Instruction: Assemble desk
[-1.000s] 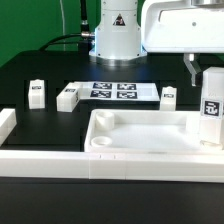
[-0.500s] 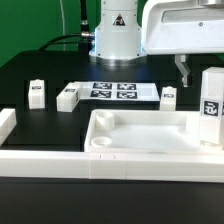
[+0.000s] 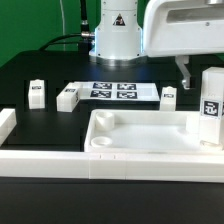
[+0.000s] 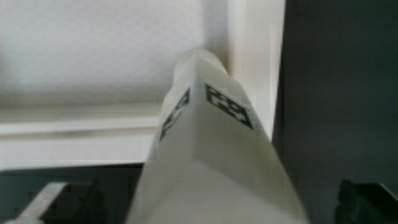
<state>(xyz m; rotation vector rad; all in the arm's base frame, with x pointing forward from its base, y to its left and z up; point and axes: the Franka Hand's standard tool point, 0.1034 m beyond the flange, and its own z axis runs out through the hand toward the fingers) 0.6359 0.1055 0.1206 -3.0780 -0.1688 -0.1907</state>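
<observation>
The white tray-like tabletop [image 3: 140,140] lies at the front of the black table. One white tagged leg [image 3: 211,108] stands upright at the tabletop's corner on the exterior view's right. My gripper [image 3: 205,70] hangs over that leg's top, open, with one finger [image 3: 182,68] clear of the leg's side. In the wrist view the leg [image 4: 214,150] rises between my fingertips [image 4: 36,205], with dark gaps on both sides, and the gripper [image 4: 199,208] straddles it without touching. The tabletop's rim [image 4: 258,60] runs behind the leg.
Three more legs rest on the table, all lying [image 3: 68,97] flat. A long white border wall [image 3: 40,158] runs along the front. The robot's base [image 3: 115,30] stands at the back.
The jaws have spread apart and let go of the upright leg, which stays standing at the tabletop's corner. The hand has turned nearly in place.
</observation>
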